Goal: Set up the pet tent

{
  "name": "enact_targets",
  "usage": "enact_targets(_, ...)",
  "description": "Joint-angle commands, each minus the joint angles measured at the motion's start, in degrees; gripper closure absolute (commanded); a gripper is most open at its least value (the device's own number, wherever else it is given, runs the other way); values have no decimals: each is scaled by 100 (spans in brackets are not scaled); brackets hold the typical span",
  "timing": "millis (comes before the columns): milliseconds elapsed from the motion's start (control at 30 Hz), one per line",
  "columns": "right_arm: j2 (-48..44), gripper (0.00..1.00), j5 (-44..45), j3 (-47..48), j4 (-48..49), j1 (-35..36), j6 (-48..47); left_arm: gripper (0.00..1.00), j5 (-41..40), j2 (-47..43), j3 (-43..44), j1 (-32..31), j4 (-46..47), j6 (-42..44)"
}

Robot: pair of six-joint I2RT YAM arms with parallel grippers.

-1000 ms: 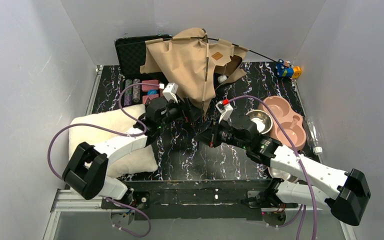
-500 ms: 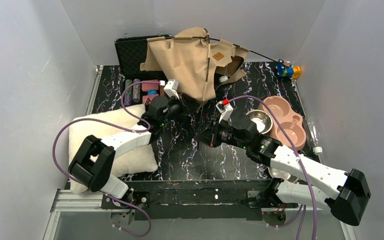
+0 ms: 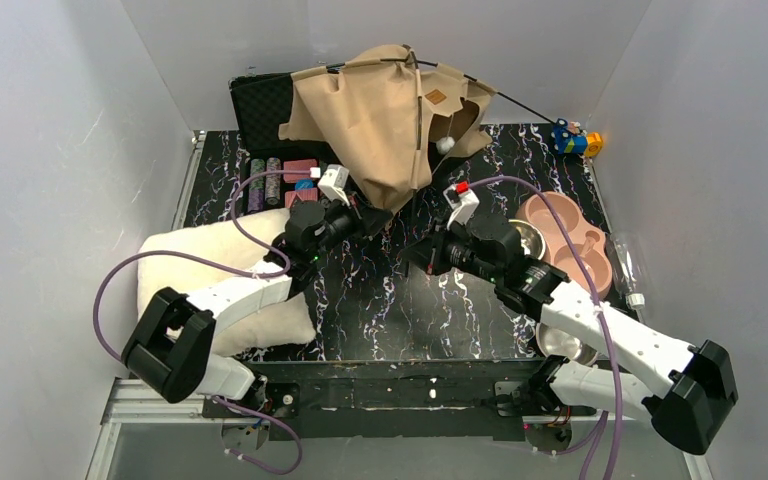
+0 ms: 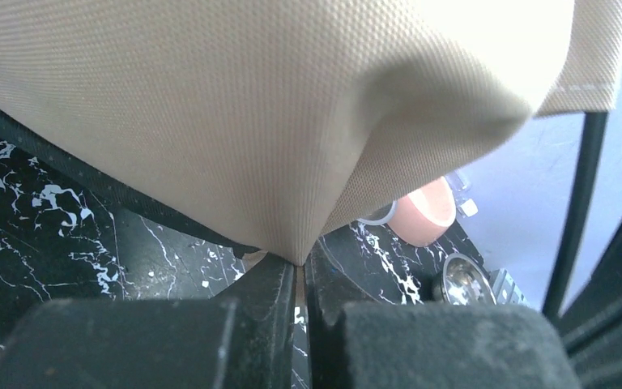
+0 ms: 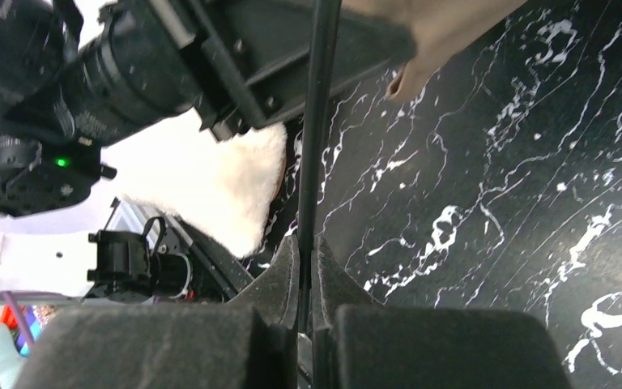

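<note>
Left jaws closed on a low corner of the tan canvas [image 4: 251,105], pinched at the very tips. Right jaws closed on a thin black pole [image 5: 316,121] that runs up out of the top of the right wrist view. In the top view both grips sit just above frame centre. From there the pet tent [image 3: 390,120] rises to top centre, half-raised and slumped, its left edge overlapping the black case [image 3: 260,105].

Handling, my read:
- Light overall.
- The canvas is limp and will bunch or slip if pulled by cloth alone.
- The poles are thin and springy, so they'll flex and could twist out of a tip pinch.
- Best holds are on a pole or at a hem corner where a pole loads the cloth, not mid-panel.
- The doorway side faces upper right, with the brown label [image 3: 436,97] and white pom-pom [image 3: 444,145]. Don't snag these.

The counter [image 3: 380,310] is black marble-look and smooth, so pole feet will probably skate on it. It's crowded:
- steel bowl [image 3: 563,346] lower right, partly under the right arm
- fluffy cream cushion [image 3: 210,270] lower left, under the left arm
- pink double bowl [image 3: 575,245] right of centre
- coloured pieces [image 3: 285,180] left of centre
- small toy [image 3: 575,140] upper right

Plain white walls close in on the left, right and back. The tent top is near the back wall, so there's little room to swing poles that way.
</note>
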Motion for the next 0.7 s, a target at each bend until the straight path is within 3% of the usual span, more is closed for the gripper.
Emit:
enact_targets(0,190,99,256,529,926,-321,-436,100,310,-339,-364,28,32,-27)
enact_targets(667,1186,99,125,1010,2679,-714,-907,100,695,-647,-881,-72,-225,-714)
